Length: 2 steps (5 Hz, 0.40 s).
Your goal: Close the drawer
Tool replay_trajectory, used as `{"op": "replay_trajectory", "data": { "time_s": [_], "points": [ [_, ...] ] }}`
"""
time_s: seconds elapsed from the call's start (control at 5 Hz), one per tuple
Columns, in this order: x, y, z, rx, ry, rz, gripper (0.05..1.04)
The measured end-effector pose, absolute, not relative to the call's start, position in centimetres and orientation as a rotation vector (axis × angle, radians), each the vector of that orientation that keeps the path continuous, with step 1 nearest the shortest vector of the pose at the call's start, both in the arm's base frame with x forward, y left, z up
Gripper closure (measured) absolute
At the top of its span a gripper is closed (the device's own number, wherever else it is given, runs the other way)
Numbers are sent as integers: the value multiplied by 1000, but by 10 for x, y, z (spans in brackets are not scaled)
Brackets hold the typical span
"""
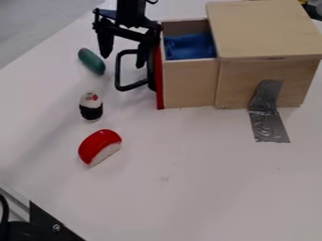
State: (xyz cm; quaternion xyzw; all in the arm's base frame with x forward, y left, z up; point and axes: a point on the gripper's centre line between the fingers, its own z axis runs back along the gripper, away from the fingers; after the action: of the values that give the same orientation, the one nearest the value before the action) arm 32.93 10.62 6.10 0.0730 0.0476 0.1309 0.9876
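The black gripper (123, 60) hangs down from the top edge, its arm cut off there, just left of the wooden box (264, 28). Its fingers (106, 41) stand spread apart, released. One comes down in front of the upper part of the drawer's black handle (117, 70) — whether it touches the handle, or passes through its loop, cannot be told. That same finger and the gripper's body cover part of the handle and of the red front panel (159, 89).

The drawer (189, 82) is pulled out to the left of the box, its right end hidden inside. A blue cloth (187, 46) lies in it, partly out of sight behind the near side wall; what may lie under the cloth is hard to make out. Grey tape (268, 110) runs from the box's near side down onto the white table (189, 188).

Left of the handle lies a green oval thing (92, 61). Nearer the camera stands a black-and-white toy piece (91, 107) with red marks on top, and beyond that, nearer still, a red-and-white toy piece (99, 147). Two things are cut off by the edges: a black part with a bolt (47, 226) at the lower left, and something dark and yellow (312, 10) at the upper right — too little shows to name either.
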Motion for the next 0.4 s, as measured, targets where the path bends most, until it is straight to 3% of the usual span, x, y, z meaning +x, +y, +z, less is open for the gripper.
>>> {"op": "replay_trajectory", "data": {
  "time_s": [0.4],
  "points": [
    [336, 70, 63, 182, 76, 125, 83]
  ]
}}
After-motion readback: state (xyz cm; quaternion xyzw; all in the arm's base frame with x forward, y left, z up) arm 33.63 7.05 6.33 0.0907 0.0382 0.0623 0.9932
